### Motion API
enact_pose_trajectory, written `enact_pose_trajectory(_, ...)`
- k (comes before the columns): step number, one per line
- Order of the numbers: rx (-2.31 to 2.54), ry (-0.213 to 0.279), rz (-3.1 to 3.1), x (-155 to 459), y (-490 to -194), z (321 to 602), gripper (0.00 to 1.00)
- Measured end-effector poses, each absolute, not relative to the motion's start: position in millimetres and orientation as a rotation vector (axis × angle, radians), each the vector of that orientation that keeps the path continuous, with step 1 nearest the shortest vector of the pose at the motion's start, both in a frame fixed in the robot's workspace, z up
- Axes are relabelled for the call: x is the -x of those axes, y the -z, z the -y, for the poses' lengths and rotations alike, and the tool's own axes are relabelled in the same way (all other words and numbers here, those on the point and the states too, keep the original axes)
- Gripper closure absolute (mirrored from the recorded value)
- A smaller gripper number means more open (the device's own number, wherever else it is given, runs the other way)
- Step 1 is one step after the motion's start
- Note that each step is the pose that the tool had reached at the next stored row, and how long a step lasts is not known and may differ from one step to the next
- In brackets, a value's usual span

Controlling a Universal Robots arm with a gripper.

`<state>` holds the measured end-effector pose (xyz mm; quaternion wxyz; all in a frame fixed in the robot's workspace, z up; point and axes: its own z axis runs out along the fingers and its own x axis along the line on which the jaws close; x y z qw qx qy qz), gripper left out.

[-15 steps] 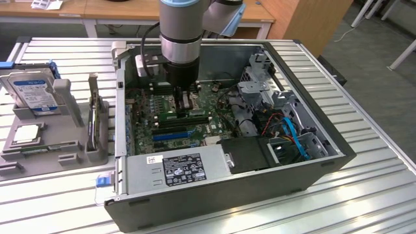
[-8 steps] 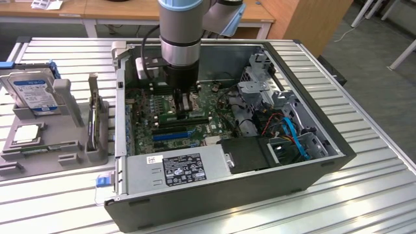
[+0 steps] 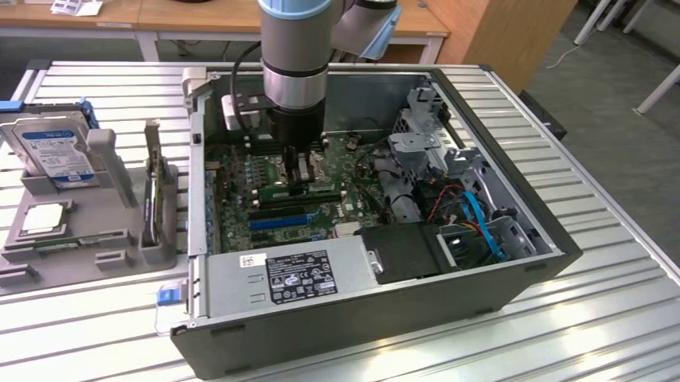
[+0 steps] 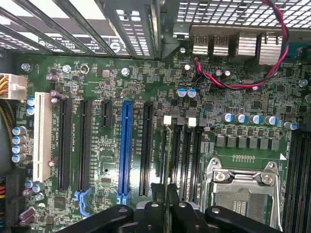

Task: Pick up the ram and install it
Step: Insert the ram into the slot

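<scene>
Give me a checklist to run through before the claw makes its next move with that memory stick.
1. Claw gripping the ram: ok, the stick sits edge-on between its fingers.
2. Ram running parallel to the memory slots: ok.
3. White latches at the slot ends open: cannot tell.
4. Ram seated in a slot: cannot tell.
5. Red and black cable away from the slots: ok, it lies by the rear ports.
6. Case open on top: ok.
</scene>
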<state>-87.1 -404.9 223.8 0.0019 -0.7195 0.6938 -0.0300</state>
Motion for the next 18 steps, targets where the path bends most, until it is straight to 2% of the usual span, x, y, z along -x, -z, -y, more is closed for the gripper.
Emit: enact_pose_trajectory(18,2.266,0.08,-2.182,82.9,-224.0,404.9,0.87)
